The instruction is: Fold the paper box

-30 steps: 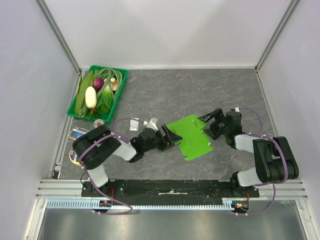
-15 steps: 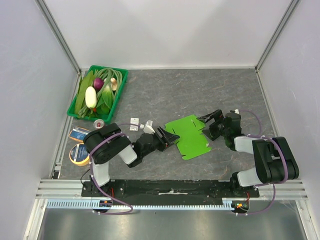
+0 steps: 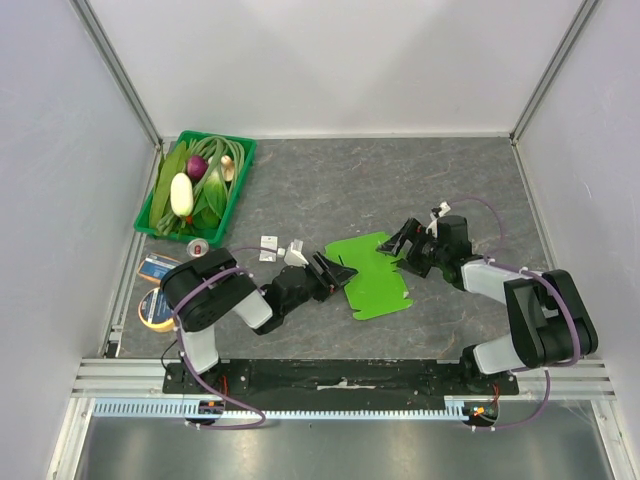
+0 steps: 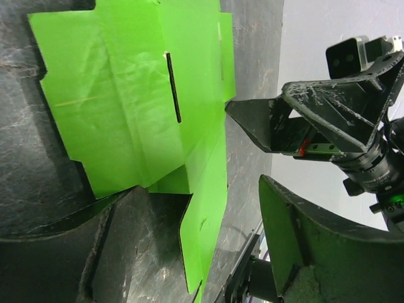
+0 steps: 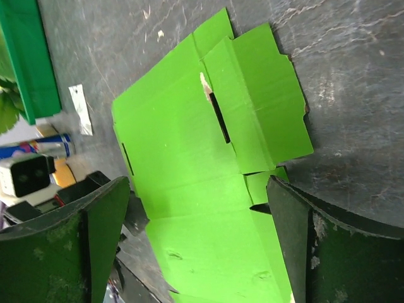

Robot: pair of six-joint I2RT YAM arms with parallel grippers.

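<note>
lime-green paper box: lies unfolded between both grippers; has slid slightly left.
right gripper: jaws wide, holding nothing; has moved in over the box's far right flap.
left gripper: jaws apart, empty, at the box's left edge.
meaning: folding probably about to begin; no flap raised yet.
writing: blue can, far left; label unreadable.

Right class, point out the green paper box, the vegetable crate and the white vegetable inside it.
paper box (image 3: 373, 276), top view, middle of the card.
vegetable crate (image 3: 236, 190), top view, right rim.
white vegetable (image 3: 181, 193), top view, its middle.
</note>
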